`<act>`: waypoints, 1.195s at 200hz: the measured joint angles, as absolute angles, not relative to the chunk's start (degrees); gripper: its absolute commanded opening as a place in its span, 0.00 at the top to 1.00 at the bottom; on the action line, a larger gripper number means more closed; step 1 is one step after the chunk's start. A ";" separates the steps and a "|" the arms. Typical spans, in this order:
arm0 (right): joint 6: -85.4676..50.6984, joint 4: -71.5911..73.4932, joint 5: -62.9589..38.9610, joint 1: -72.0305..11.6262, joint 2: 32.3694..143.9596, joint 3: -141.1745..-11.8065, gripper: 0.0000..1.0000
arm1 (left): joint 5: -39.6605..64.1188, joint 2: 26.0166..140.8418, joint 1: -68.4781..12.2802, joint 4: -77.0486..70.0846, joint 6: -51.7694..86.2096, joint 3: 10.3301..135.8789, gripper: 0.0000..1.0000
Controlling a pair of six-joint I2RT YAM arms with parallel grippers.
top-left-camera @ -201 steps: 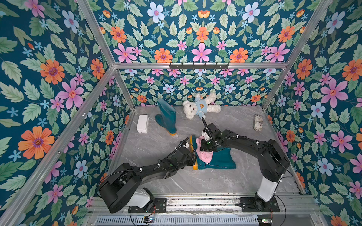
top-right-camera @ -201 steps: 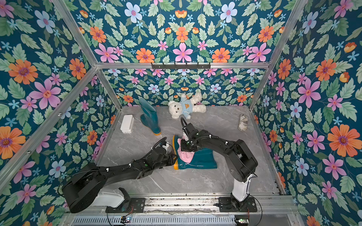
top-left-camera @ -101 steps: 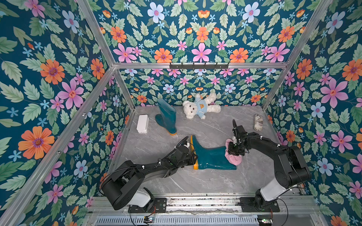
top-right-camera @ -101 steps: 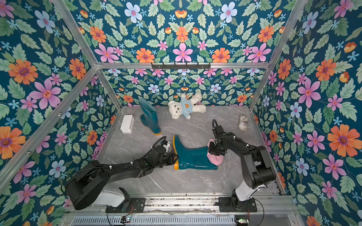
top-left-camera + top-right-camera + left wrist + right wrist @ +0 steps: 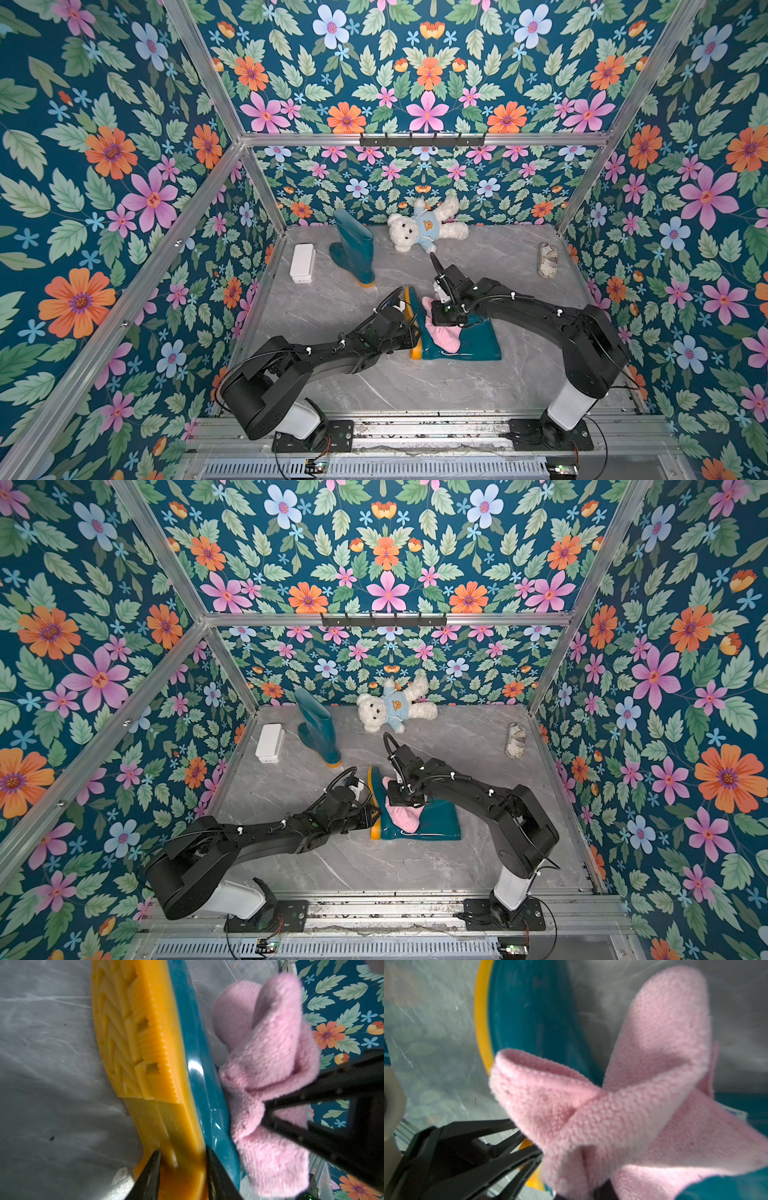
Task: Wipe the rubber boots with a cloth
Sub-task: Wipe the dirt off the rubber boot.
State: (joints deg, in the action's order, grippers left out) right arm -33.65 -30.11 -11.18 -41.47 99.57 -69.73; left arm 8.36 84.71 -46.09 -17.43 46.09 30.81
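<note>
One of the rubber boots [image 5: 478,347] [image 5: 440,823] lies on its side mid-table, its yellow-orange sole [image 5: 145,1043] turned toward my left arm. My left gripper [image 5: 415,332] [image 5: 182,1155] is shut on the heel end of that sole. The pink cloth [image 5: 444,336] [image 5: 403,818] [image 5: 612,1105] rests on the boot's ankle, bunched. My right gripper [image 5: 444,321] [image 5: 581,1192] is shut on it from above, its fingertips mostly buried in the fabric. The other boot [image 5: 353,249] [image 5: 318,729] stands upright at the back left.
A white teddy bear [image 5: 424,228] lies against the back wall. There is a white box [image 5: 302,262] by the left wall and a grey-white rag bundle [image 5: 547,259] by the right wall. Flowered walls close in three sides.
My right gripper carried the cloth along the boot out to the shaft's open end, then back to the ankle by the sole. The left gripper and the boot stayed put.
</note>
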 measured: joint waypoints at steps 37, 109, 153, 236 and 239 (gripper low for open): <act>-35.42 -25.98 -9.39 -43.66 102.04 -67.59 1.00 | 8.27 84.53 -46.09 -16.95 46.06 30.76 0.63; -33.67 -24.73 -12.82 -28.64 93.08 -52.05 1.00 | 8.12 84.23 -46.13 -17.41 46.13 30.35 0.63; -30.61 -32.18 -9.43 -15.46 86.76 -46.94 1.00 | 8.05 84.27 -46.13 -17.69 46.13 30.26 0.63; -33.08 -32.77 -7.35 -38.33 88.60 -60.75 1.00 | 7.88 84.03 -46.15 -16.93 46.15 30.46 0.63; -33.34 -32.69 -7.49 -39.44 89.08 -61.47 1.00 | 7.86 83.99 -46.15 -16.93 46.15 30.46 0.63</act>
